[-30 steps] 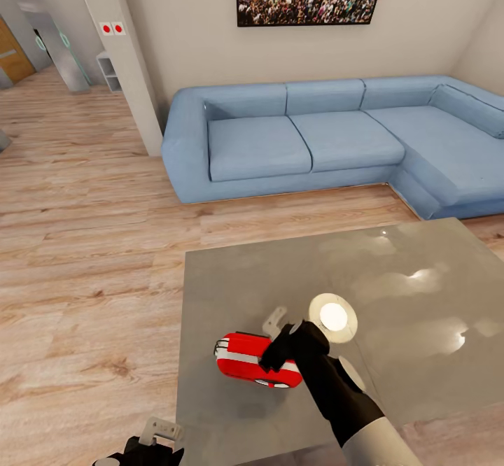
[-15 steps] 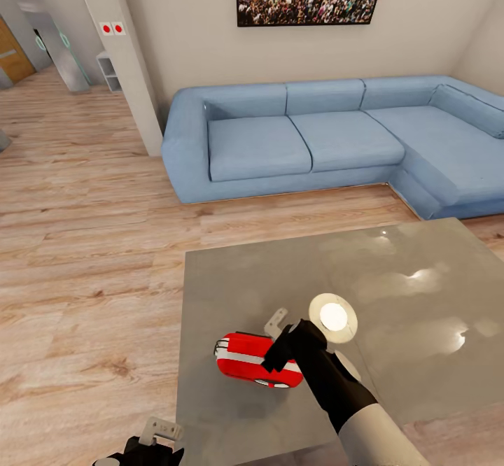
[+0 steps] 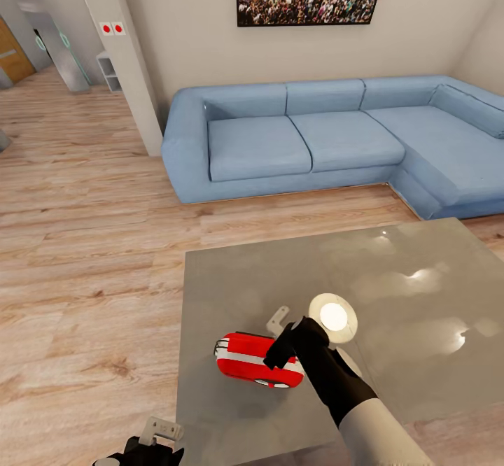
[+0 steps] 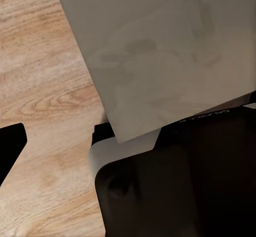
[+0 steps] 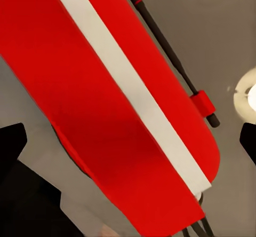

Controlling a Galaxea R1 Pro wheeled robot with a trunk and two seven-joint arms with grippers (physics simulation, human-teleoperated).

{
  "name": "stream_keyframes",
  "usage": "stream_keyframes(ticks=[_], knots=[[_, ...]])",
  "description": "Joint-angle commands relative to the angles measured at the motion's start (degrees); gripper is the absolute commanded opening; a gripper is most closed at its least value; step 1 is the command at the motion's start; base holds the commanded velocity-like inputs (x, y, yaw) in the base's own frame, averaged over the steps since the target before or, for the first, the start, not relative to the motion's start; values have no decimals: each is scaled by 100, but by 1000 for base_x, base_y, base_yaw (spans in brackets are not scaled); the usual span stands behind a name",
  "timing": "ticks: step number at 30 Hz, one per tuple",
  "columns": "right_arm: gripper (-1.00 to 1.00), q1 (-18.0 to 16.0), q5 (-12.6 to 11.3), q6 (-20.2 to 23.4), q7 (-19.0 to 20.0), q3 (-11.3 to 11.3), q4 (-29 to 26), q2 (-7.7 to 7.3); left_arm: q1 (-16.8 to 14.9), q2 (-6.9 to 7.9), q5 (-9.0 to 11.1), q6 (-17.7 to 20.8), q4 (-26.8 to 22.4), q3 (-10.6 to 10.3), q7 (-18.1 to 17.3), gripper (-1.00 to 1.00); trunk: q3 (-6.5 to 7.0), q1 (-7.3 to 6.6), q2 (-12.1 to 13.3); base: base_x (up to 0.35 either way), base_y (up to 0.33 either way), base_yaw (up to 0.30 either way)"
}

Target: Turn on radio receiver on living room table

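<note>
Glossy red shell on the radio receiver [image 3: 257,361], smooth like plastic, with a flat white band [image 5: 128,95] across it and a thin dark matt antenna [image 5: 165,47] along one side. The table [image 3: 420,354] top is polished grey, mirror-smooth, throwing back a bright lamp glare [image 3: 333,316] near the radio. Light wood planks on the floor [image 3: 91,242], grain showing, satin sheen. The sofa [image 3: 308,140] looks soft blue cloth, matt. Right gripper [image 3: 280,343] casing is matt black
</note>
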Motion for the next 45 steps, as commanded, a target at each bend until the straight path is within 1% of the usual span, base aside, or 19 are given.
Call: stream_keyframes(ticks=[1,7,13,22,31,45], knots=[[100,-54,-4,-10,0,-3,98,1,0,0,1,0,0,0,0,100,0,0,0,0,0,0],[100,-160,-8,-116,-3,-8,310,4,0,0,1,0,3,0,0,100,0,0,0,0,0,0],[100,-183,-9,-172,-25,-9,495,13,0,0,1,-3,8,0,0,100,0,0,0,0,0,0],[100,-185,-9,-292,-27,-50,610,21,0,0,1,-4,9,0,0,100,0,0,0,0,0,0],[100,-339,-16,-447,-45,-53,1037,30,0,0,1,-5,11,0,0,100,0,0,0,0,0,0],[100,-366,-18,-545,-195,-53,1232,23,0,0,1,-8,9,0,0,100,0,0,0,0,0,0]])
